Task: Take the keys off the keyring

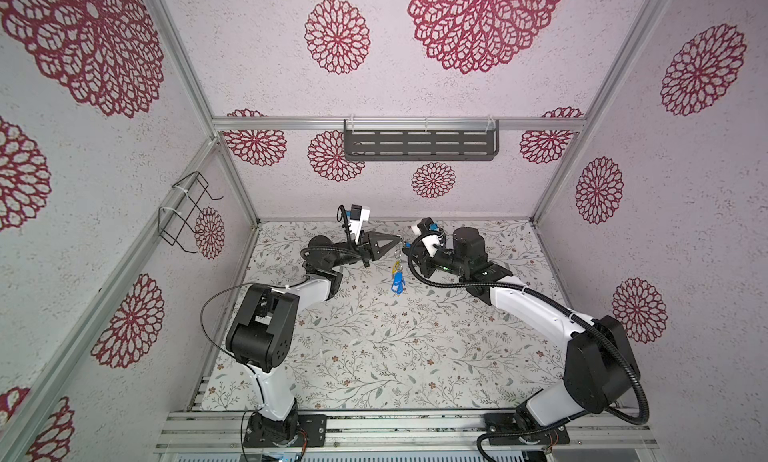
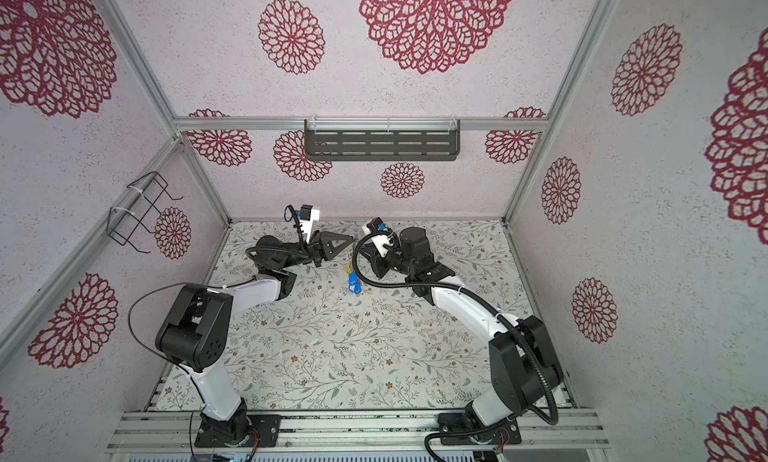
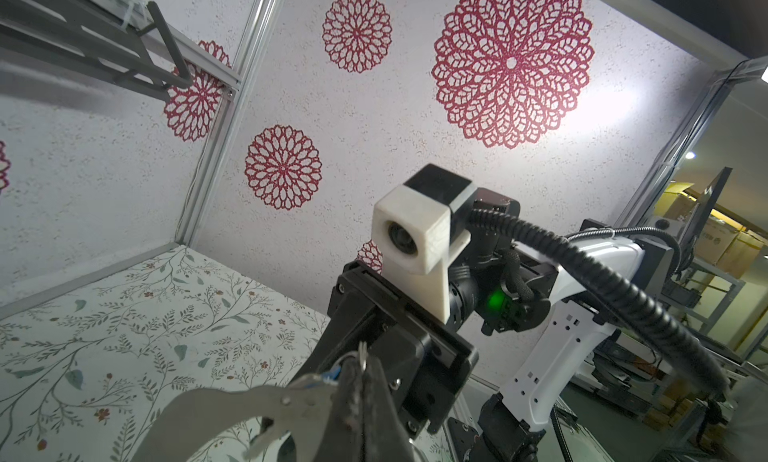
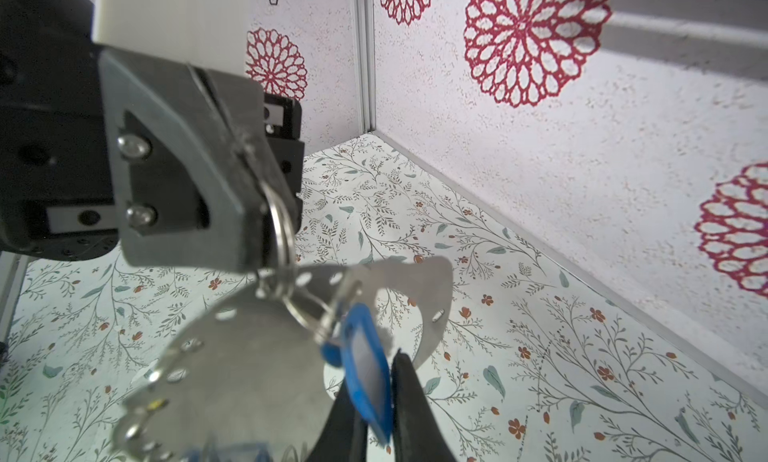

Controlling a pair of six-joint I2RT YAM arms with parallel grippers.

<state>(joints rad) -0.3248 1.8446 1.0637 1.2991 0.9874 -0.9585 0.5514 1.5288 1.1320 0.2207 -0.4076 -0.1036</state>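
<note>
The keyring (image 4: pixel 257 347), a flat grey metal plate with holes along its rim, hangs in the air near the back of the table. My left gripper (image 1: pixel 397 241) is shut on its upper rim, where a small split ring (image 4: pixel 280 227) threads a hole; the left wrist view shows the plate (image 3: pixel 216 406) running into the closed fingers (image 3: pixel 353 397). A bunch of keys with blue and yellow tags (image 1: pixel 397 282) dangles below the plate. My right gripper (image 4: pixel 374 381) faces the left one and is shut on one key's blue tag (image 4: pixel 361 347). The key blades themselves are blurred.
A dark slotted shelf (image 1: pixel 419 142) hangs on the back wall, and a black wire rack (image 1: pixel 187 210) on the left wall. The floral table (image 1: pixel 374 356) lies under both arms. Both grippers sit close to the back wall.
</note>
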